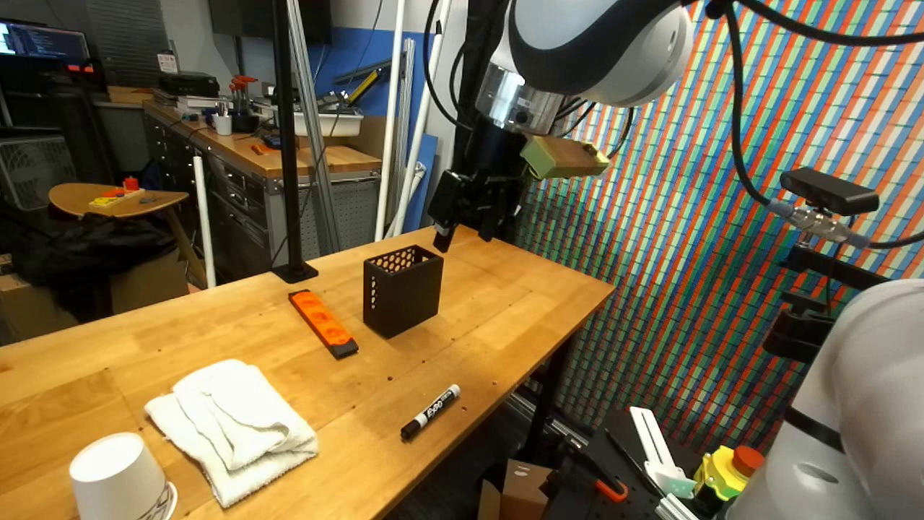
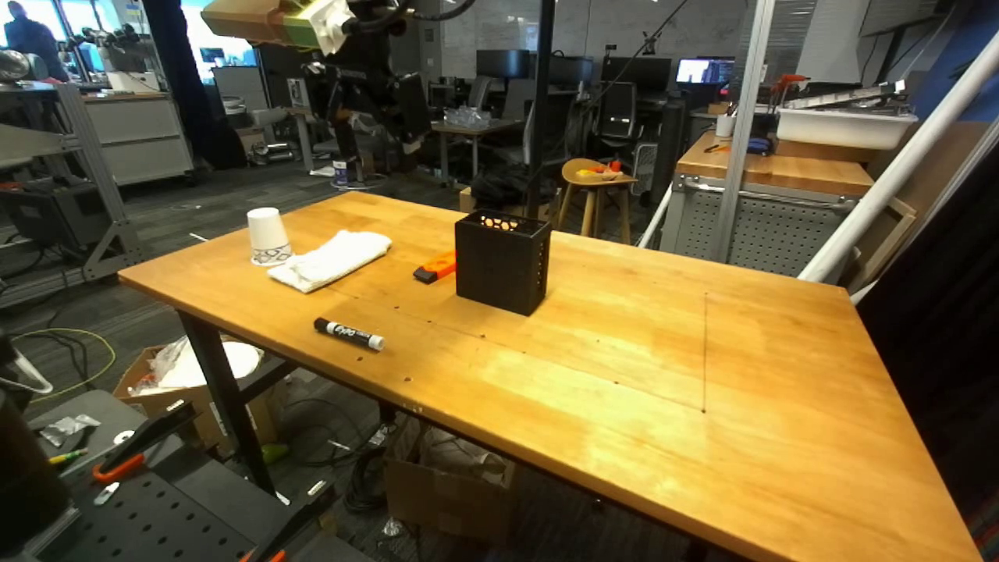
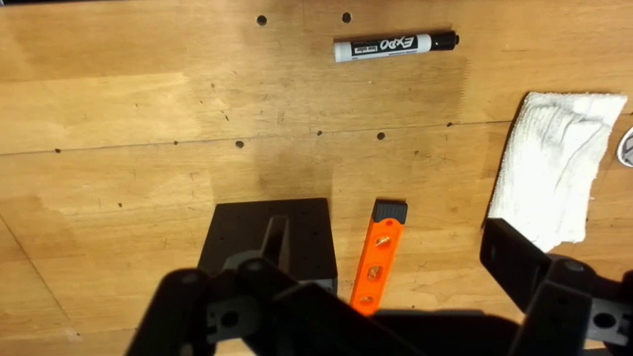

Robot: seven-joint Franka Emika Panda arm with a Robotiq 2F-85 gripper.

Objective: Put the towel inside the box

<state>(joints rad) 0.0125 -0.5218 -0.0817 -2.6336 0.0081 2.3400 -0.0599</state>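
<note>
High up hangs the tool (image 1: 465, 237), jaws wide apart and gripping nothing, and the towel (image 1: 234, 427) it wants lies well off, left and near, in an exterior view.

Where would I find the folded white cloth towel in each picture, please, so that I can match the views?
In an exterior view: the towel lies at lower left, beside an upturned white paper cup.
In an exterior view: the towel lies left of centre, about mid-height.
Wrist view: the towel is toward the right edge, about mid-height.
Shared landmark: the cylindrical black-and-white Expo marker, whole in all three views.
</note>
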